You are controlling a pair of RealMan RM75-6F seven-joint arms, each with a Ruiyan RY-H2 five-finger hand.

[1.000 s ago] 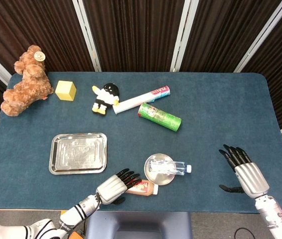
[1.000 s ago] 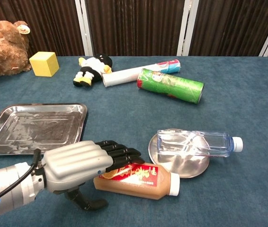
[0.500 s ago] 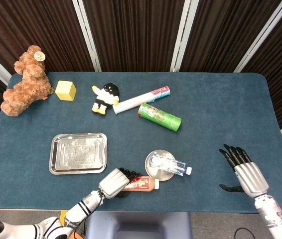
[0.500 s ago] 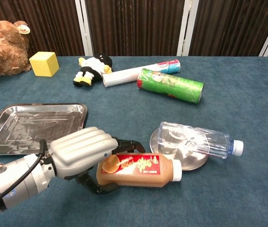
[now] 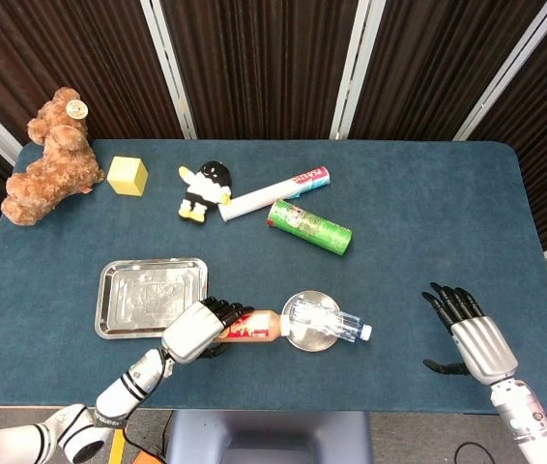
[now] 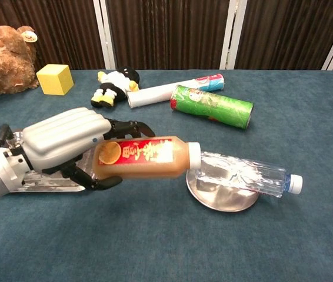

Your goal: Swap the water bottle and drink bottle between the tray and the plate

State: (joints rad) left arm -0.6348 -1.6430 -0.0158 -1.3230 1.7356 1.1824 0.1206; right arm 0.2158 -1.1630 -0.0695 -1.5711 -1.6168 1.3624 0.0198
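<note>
Left robot hand (image 6: 66, 141): wrapped around the drink bottle (image 6: 140, 157), held sideways above the desk (image 5: 399, 222), cap toward the right, just left of the plate (image 6: 222, 198). Right robot hand (image 5: 472, 333): holding nothing, fingers spread, near right desk edge. Water bottle (image 6: 246, 175): lying across the plate, cap overhanging right. Tray (image 5: 150, 297): left of the plate, beside the left robot hand. Far side: teddy bear (image 5: 51, 157), yellow block (image 5: 127, 176), penguin toy (image 5: 206, 189), white tube (image 5: 275, 192), green can (image 5: 309, 226).
</note>
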